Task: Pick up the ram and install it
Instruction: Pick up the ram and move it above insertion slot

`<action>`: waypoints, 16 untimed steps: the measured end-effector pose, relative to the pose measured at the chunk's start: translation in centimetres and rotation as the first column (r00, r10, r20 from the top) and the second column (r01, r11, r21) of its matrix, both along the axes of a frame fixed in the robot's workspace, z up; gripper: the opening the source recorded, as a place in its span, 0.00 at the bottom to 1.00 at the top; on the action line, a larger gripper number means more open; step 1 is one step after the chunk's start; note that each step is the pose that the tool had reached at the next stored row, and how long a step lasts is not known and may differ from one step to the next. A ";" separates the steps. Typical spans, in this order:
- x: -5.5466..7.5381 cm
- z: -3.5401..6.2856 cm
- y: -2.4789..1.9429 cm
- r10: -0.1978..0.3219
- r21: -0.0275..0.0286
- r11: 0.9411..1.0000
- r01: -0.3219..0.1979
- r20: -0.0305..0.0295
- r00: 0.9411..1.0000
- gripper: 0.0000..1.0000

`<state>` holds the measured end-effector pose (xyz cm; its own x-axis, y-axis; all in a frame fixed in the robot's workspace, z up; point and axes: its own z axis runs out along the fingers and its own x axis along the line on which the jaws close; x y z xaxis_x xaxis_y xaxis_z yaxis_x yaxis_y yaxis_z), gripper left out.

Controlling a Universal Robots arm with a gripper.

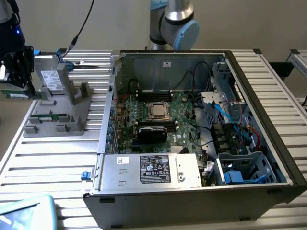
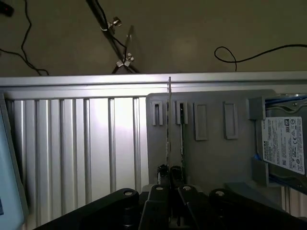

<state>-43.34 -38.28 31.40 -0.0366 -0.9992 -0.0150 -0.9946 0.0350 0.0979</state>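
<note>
While the gripper (image 1: 20,79) hangs over the bench (image 1: 53,158) at the exterior view's left, its jaws are clamped on the ram (image 1: 10,94), a thin green stick held above the grey holder (image 1: 57,120); in the wrist view the ram (image 2: 168,124) runs edge-on out from between the fingers, over the holder's slots; a grey drive (image 1: 50,79) stands in the holder just beside; the open computer case (image 1: 144,211) with its motherboard (image 1: 187,115) sits well apart, toward the exterior view's right.
</note>
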 end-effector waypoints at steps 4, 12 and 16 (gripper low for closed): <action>0.1 0.69 0.00 0.000 0.000 1.000 0.000 -0.005 1.000 0.13; 0.3 1.88 -0.02 0.000 0.000 1.000 0.000 -0.008 1.000 0.13; 0.6 2.86 -0.02 0.000 0.000 1.000 0.000 -0.017 1.000 0.13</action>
